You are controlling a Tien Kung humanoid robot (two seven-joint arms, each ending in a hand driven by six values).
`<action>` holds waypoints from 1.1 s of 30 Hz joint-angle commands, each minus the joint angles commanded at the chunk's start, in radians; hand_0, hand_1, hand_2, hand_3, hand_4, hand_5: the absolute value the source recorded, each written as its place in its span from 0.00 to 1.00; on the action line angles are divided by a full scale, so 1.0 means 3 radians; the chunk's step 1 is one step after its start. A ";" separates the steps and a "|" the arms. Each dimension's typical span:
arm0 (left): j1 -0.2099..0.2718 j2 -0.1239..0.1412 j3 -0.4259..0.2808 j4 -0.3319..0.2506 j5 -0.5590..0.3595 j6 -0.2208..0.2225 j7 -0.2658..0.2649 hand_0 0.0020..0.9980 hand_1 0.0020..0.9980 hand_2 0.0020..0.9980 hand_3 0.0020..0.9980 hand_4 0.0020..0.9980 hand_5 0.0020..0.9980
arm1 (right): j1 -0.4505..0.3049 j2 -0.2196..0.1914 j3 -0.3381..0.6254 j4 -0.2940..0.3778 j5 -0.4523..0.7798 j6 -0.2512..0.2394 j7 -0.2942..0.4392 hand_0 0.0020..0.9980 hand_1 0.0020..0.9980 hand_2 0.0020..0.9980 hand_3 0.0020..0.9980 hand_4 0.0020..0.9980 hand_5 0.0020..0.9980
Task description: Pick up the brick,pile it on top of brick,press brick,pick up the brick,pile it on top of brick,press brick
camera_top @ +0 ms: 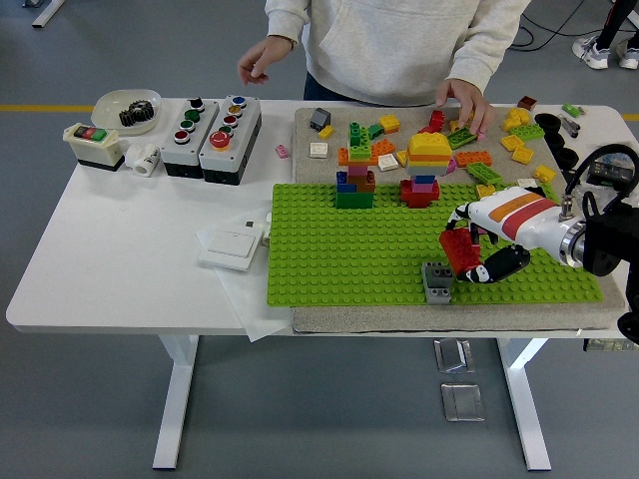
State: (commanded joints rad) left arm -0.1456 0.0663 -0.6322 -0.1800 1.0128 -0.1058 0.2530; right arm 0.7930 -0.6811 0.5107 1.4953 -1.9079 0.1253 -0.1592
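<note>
red brick (460, 250) gripped in my right hand (486, 249) fingers, just right of and above grey brick (436, 279) on green baseplate (339, 249); should square studs over grey brick, then lower straight

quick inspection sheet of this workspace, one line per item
surface: white table with green baseplate on a grey mat
job's things: red brick held just above and right of grey brick
clutter: loose bricks, two brick towers, button boxes, bowl
grippers: right hand grips red brick; left arm unseen
cables: black cables on floor
surroundings: person's hand rests on bricks, the other raised
</note>
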 joint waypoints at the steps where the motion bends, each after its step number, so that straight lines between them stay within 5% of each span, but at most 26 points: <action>1: -0.0001 0.0001 0.0004 0.0000 -0.0004 0.0000 -0.0001 0.79 0.72 0.61 0.54 0.54 0.55 | -0.0002 0.0005 -0.0001 -0.0001 -0.0010 -0.0001 -0.0008 0.15 0.36 0.47 0.49 0.65 0.38; 23: -0.0010 0.0014 0.0077 0.0000 -0.0096 -0.0008 0.0007 0.79 0.71 0.60 0.54 0.54 0.55 | -0.0251 0.0243 0.0109 0.0204 0.0279 -0.0134 -0.0956 0.15 0.35 0.47 0.50 0.68 0.41; 33: 0.0000 0.0017 0.0063 0.0000 -0.0081 -0.0008 0.0018 0.79 0.70 0.60 0.54 0.54 0.55 | -0.0350 0.0297 0.0163 0.0305 0.0308 -0.0169 -0.1064 0.14 0.35 0.48 0.51 0.69 0.42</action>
State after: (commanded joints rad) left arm -0.1457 0.0715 -0.6134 -0.1800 0.9884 -0.1083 0.2585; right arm 0.6879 -0.5918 0.5595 1.5867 -1.8156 0.0747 -0.4785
